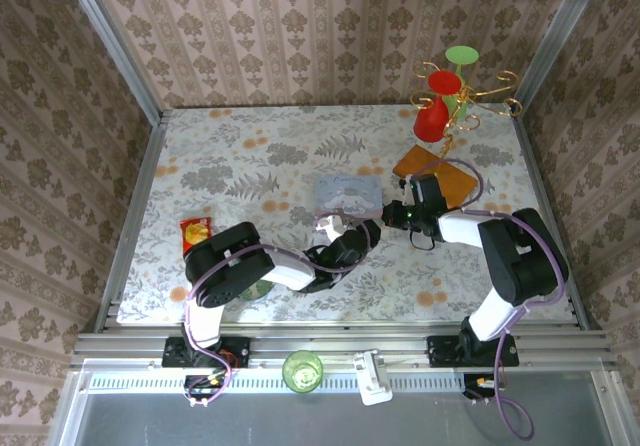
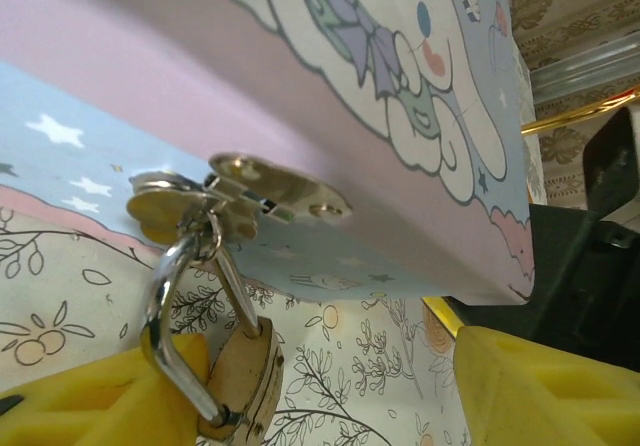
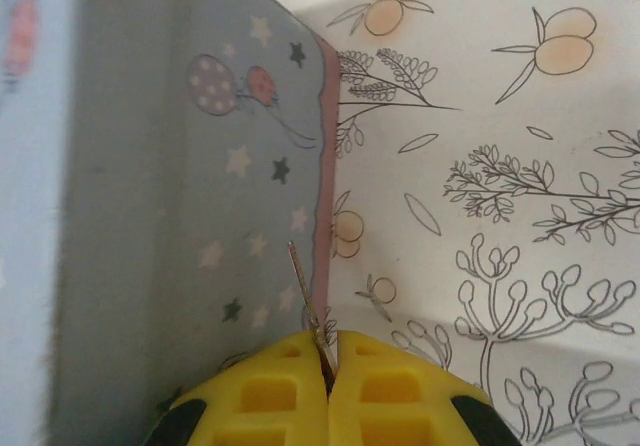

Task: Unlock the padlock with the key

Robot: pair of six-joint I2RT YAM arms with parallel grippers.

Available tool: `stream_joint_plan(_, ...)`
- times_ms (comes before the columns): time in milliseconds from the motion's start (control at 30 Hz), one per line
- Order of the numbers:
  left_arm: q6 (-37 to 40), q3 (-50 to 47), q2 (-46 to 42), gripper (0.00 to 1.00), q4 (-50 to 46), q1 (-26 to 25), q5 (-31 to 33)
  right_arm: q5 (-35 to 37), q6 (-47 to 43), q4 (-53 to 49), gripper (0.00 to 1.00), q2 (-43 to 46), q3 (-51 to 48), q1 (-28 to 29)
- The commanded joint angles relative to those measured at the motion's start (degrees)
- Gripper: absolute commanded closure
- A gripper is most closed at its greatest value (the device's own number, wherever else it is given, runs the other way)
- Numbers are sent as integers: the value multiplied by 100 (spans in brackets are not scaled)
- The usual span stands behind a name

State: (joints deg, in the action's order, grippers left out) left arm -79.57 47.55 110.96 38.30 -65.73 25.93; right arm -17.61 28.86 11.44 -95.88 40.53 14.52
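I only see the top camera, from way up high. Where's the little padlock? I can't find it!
Observer: On the left wrist camera, the brass padlock hangs by its shackle from the clasp on the cartoon tin.
Operator: Is anything grabbing it?
Observer: No, the left gripper is open; the padlock sits next to one yellow finger.
Operator: What's the other arm doing?
Observer: The right gripper is shut on the thin metal key, close beside the tin's wall.

One padlock [image 2: 245, 371]; one key [image 3: 305, 296]; one pale blue tin [image 1: 348, 194]; one snack packet [image 1: 196, 231], near left; two goblets far right, a red goblet [image 1: 433, 116] and a green goblet [image 1: 461, 56]; one green cup [image 1: 302, 370].
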Motion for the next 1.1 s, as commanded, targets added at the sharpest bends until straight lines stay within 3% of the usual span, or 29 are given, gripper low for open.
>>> stream_joint_plan(0,-490,-3,498,35,-1412,-102,-129,7,40,260,100,-330,258,35)
stream_joint_plan(300,-1764,584,759,49,-3272,-446,74,126,225,465,100,-162,43,55)
stream_joint_plan(467,-1406,844,979,53,-3220,-311,297,55,286,559,100,-258,44,64)
stream_joint_plan(767,-1037,853,1279,51,-2248,-263,237,13,583,855,100,-110,-249,278)
stream_joint_plan(900,-972,821,1193,52,-2392,-179,333,24,569,818,100,-11,-367,279)
stream_joint_plan(1067,-1034,737,1305,63,-2206,-91,248,-13,678,986,100,-64,-461,279)
